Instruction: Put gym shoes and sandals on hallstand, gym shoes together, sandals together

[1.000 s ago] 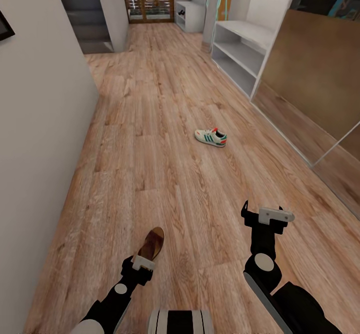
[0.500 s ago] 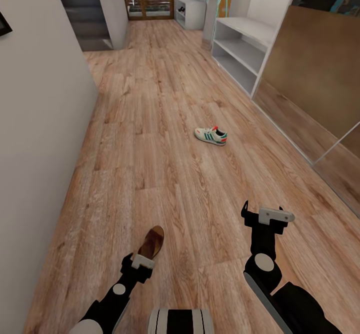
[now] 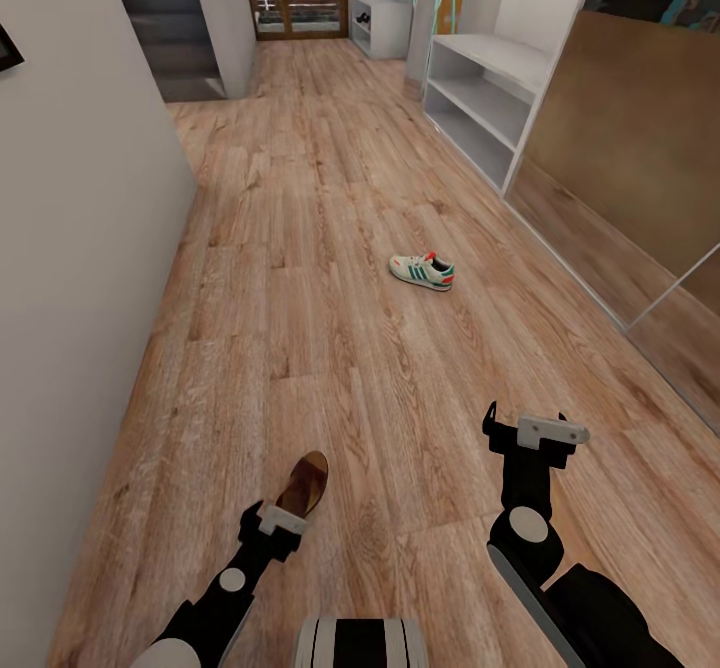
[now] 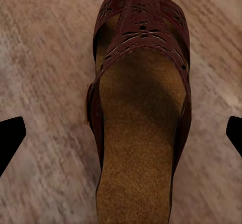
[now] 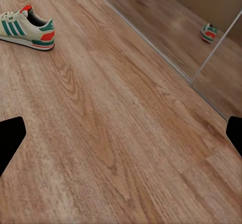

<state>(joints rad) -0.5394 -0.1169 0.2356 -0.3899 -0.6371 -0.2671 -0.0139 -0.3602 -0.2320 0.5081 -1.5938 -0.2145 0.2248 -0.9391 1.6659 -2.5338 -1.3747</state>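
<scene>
The corridor floor (image 3: 330,248) runs as a wide strip of bare planks toward twelve o'clock, edged by a pale wall (image 3: 80,248) at nine o'clock and a mirrored sliding panel (image 3: 620,178) at two o'clock. The hallstand (image 3: 480,98), its shelves open, stands along the right edge at one o'clock. The left pincer (image 3: 283,520) hangs over a brown sandal (image 3: 304,485) lying on the floor at six o'clock; in the left wrist view its fingertips (image 4: 10,138) stand wide apart on either side of the sandal (image 4: 141,128), touching nothing. The right pincer (image 3: 535,431) is also spread wide and holds nothing, above bare planks. One gym shoe (image 3: 422,272) lies on its own in mid-corridor at one o'clock, well apart from both pincers.
</scene>
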